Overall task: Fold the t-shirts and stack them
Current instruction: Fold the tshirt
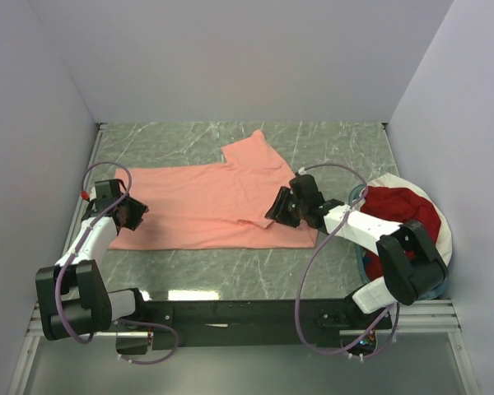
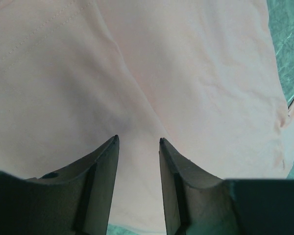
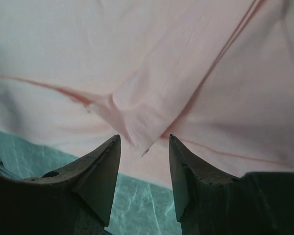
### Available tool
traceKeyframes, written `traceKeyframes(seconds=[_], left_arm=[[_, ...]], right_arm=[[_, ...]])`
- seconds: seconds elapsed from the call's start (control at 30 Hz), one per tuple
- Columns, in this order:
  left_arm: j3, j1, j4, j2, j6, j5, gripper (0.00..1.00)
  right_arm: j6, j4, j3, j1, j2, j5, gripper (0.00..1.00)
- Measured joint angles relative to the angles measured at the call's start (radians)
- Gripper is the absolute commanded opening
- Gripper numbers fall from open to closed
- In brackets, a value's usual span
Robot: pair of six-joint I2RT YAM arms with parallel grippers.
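Left claw [image 2: 137, 139] and right claw [image 3: 144, 137], both unclenched, jaws apart, over the salmon-pink t-shirt [image 1: 199, 206]

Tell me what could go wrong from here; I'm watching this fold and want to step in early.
The right gripper stands open over a loose flap of the pink shirt; closing there may catch one layer and drag the fold apart. The left gripper is open above flat cloth, little to pinch, so it might slip. One sleeve sticks out, so the fold may end uneven.
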Motion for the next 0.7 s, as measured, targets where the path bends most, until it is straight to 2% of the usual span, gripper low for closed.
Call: traceKeyframes(seconds=[0.17, 0.7], left_arm=[[0.001, 0.0, -0.005, 0.0, 0.0, -0.019, 0.45], [0.011, 0.0, -0.026, 0.0, 0.0, -0.044, 0.45]], right_arm=[[0.025, 0.013, -0.024, 0.055, 0.012, 0.011, 0.51], [0.055, 0.05, -0.024, 0.069, 0.068, 0.035, 0.51]])
